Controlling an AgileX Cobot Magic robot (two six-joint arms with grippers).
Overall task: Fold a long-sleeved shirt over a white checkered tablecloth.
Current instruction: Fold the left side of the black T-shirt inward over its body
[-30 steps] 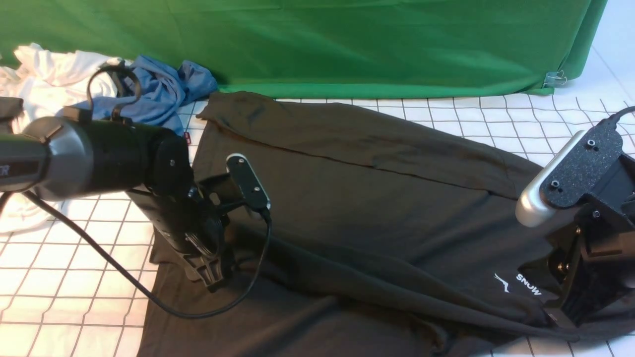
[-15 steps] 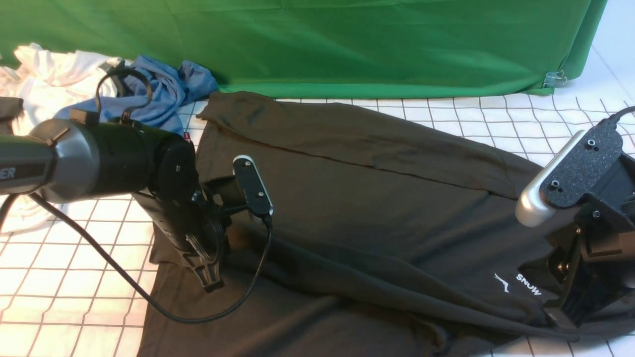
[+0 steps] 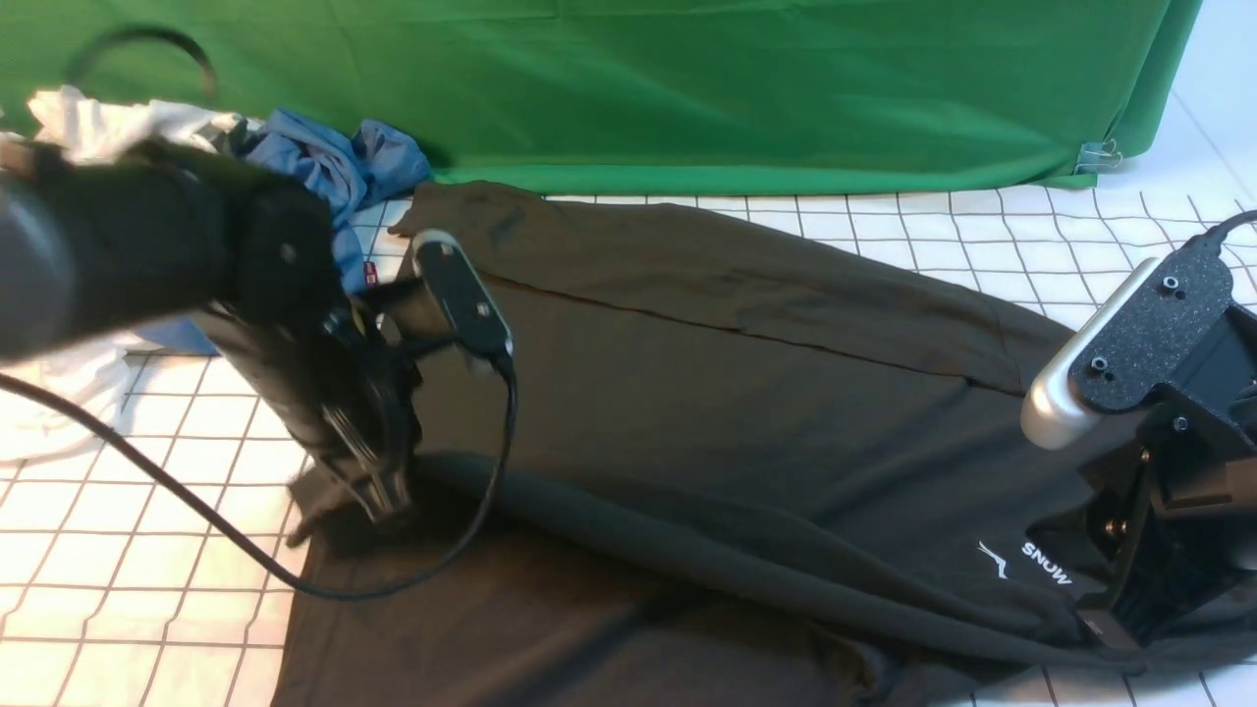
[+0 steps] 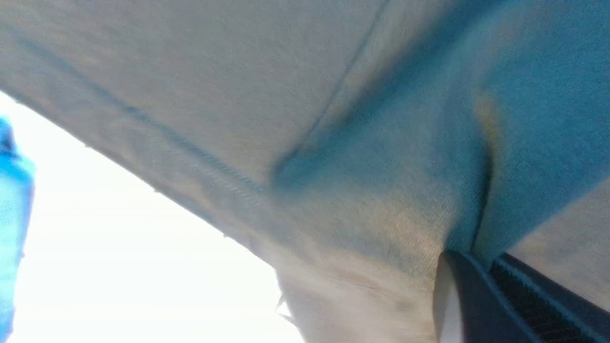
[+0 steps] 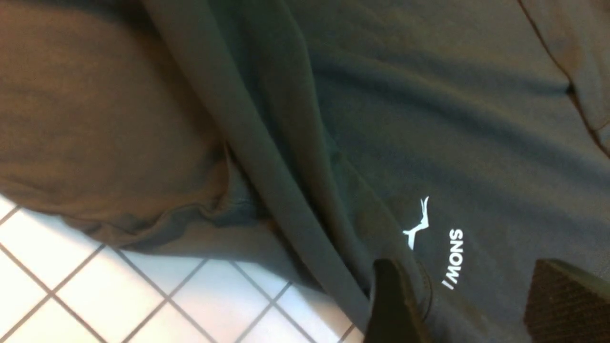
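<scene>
Two grippers on the long-sleeved shirt (image 3: 746, 393): left gripper (image 3: 378, 503) pinching a fold in from its edge, bite depth unclear (blurred); right gripper (image 5: 469, 295) spread astride the print (image 5: 455, 257). Risk: shallow pinch slipping on lifting.

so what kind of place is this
Probably a staged robot lab: a clipped green backdrop cloth, a white checkered tablecloth as work surface, blue garment and white garment heaped aside.

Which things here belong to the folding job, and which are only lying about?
Job: long-sleeved shirt; white checkered tablecloth.
Lying about: blue garment; white garment; green backdrop cloth.
</scene>
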